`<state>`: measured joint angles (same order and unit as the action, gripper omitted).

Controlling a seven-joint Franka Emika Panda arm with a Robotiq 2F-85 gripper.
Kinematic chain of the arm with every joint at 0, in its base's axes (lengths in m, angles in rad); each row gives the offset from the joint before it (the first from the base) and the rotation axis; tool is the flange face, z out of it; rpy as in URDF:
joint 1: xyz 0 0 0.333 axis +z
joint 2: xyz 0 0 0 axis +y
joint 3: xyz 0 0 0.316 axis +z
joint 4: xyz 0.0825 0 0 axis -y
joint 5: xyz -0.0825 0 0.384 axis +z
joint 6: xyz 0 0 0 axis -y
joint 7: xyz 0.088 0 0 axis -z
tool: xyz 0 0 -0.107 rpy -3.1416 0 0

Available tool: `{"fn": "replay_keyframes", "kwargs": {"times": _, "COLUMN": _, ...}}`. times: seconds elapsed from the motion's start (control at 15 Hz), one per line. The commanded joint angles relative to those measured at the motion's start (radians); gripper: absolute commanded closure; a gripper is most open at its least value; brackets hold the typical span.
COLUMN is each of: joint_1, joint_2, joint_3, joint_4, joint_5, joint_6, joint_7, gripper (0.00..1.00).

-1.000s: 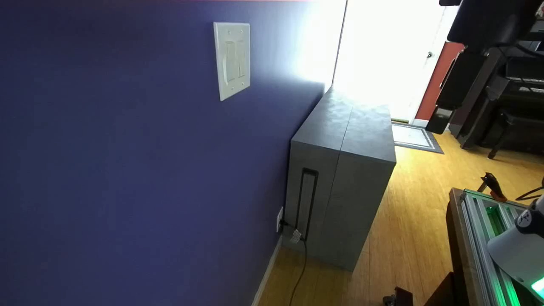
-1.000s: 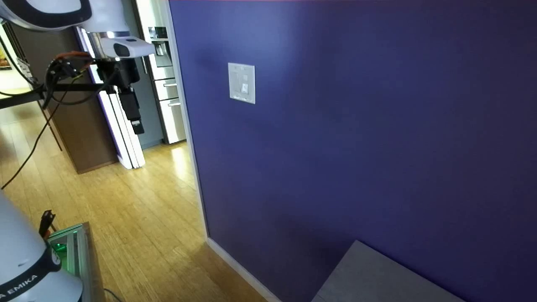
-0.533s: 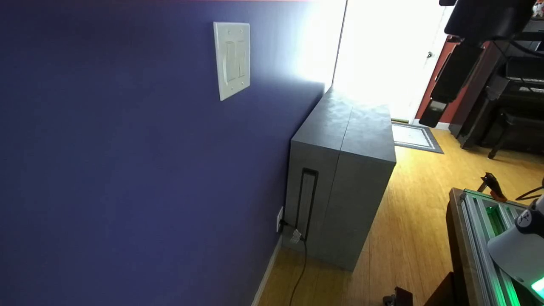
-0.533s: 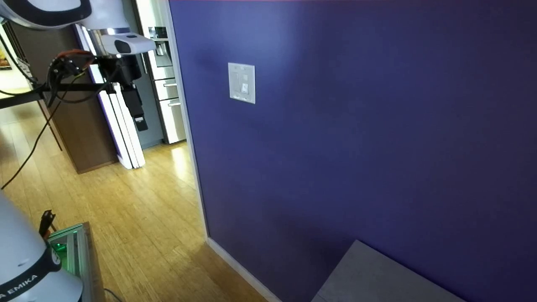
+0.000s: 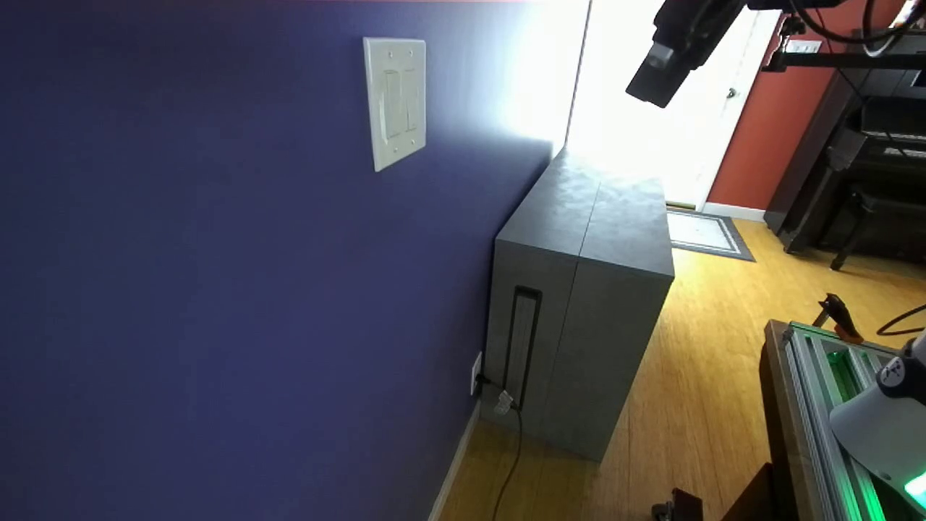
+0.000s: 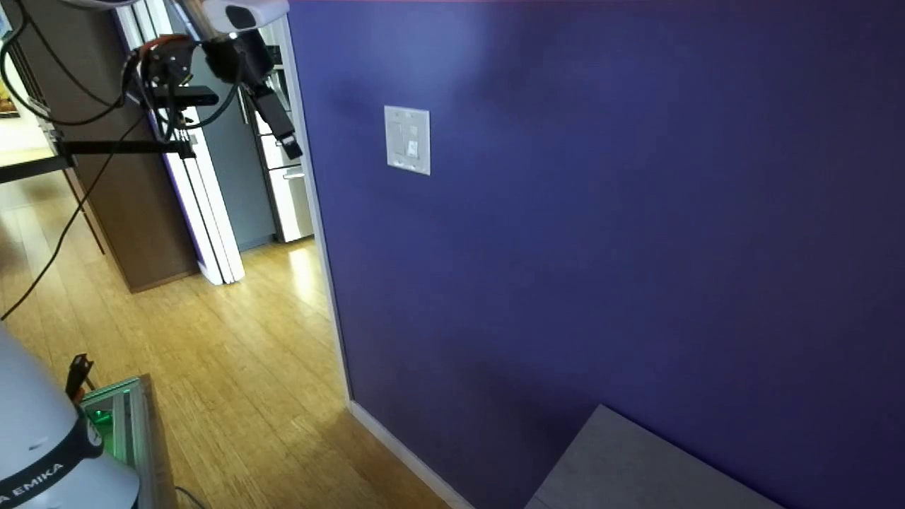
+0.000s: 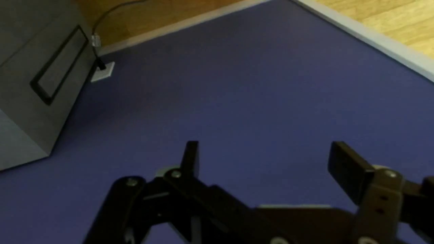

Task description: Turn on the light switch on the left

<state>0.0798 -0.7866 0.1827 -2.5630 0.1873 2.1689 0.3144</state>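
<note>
Nearest, the fingers [image 7: 349,169]: parted wide, nothing held, blue wall [image 7: 257,101] showing through the gap. In both exterior views they slant down toward that wall, apart from the plate [image 6: 408,140]. Slant probably picked so the tips lead in, as a push wants. Spread looks generous for so small a target; narrowing first may help, else a tip could stray onto the plate's other half.

Next, the switch [image 5: 391,103]: left of a pair in the white plate, upright on the wall, untouched. On or off, cannot tell. Step judged to be the approach, the press not yet made. Plate sits near the wall's end, likely for whoever walks in.

Grey cabinet [image 5: 579,297] stands against the wall, top lower than the plate, so unlikely to block the reach. Outlet [image 7: 104,74] beside it, plug [image 7: 100,63] in.

Table [image 5: 787,405] carries the arm [image 6: 49,403]; a clamp [image 5: 840,316] at its edge presumably keeps it from shifting under a push.

Wall surface smooth, flat, washed with glare along its far stretch. Floor [image 6: 233,339] of yellow wood boards. Farthest, a white door [image 5: 680,137] nearly bleached out by light, red wall [image 5: 756,159] alongside, a bordered mat [image 5: 705,235] lying before it
</note>
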Motion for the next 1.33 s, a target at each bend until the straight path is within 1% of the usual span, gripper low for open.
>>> {"fn": "replay_keyframes", "kwargs": {"times": 0.0, "joint_1": 0.011, "joint_2": 0.134, "joint_3": -0.038, "joint_4": 0.103, "joint_5": 0.054, "joint_6": 0.119, "joint_7": -0.026, "gripper": 0.28}}
{"fn": "replay_keyframes", "kwargs": {"times": 0.07, "joint_1": 0.017, "joint_2": 0.167, "joint_3": -0.044, "joint_4": 0.125, "joint_5": 0.065, "joint_6": 0.156, "joint_7": -0.027, "gripper": 0.29}}
{"fn": "replay_keyframes", "kwargs": {"times": 0.2, "joint_1": 0.035, "joint_2": 0.237, "joint_3": -0.059, "joint_4": 0.171, "joint_5": 0.107, "joint_6": 0.216, "joint_7": -0.034, "gripper": 0.44}}
{"fn": "replay_keyframes", "kwargs": {"times": 0.27, "joint_1": 0.045, "joint_2": 0.274, "joint_3": -0.066, "joint_4": 0.195, "joint_5": 0.129, "joint_6": 0.238, "joint_7": -0.039, "gripper": 0.52}}
{"fn": "replay_keyframes", "kwargs": {"times": 0.47, "joint_1": 0.071, "joint_2": 0.369, "joint_3": -0.086, "joint_4": 0.259, "joint_5": 0.196, "joint_6": 0.279, "joint_7": -0.051, "gripper": 0.73}}
{"fn": "replay_keyframes", "kwargs": {"times": 0.73, "joint_1": 0.075, "joint_2": 0.47, "joint_3": -0.099, "joint_4": 0.321, "joint_5": 0.256, "joint_6": 0.327, "joint_7": -0.065, "gripper": 1.0}}
{"fn": "replay_keyframes", "kwargs": {"times": 1.0, "joint_1": 0.083, "joint_2": 0.54, "joint_3": -0.113, "joint_4": 0.364, "joint_5": 0.336, "joint_6": 0.358, "joint_7": -0.112, "gripper": 1.0}}
{"fn": "replay_keyframes", "kwargs": {"times": 1.27, "joint_1": 0.077, "joint_2": 0.587, "joint_3": -0.108, "joint_4": 0.384, "joint_5": 0.393, "joint_6": 0.399, "joint_7": -0.145, "gripper": 1.0}}
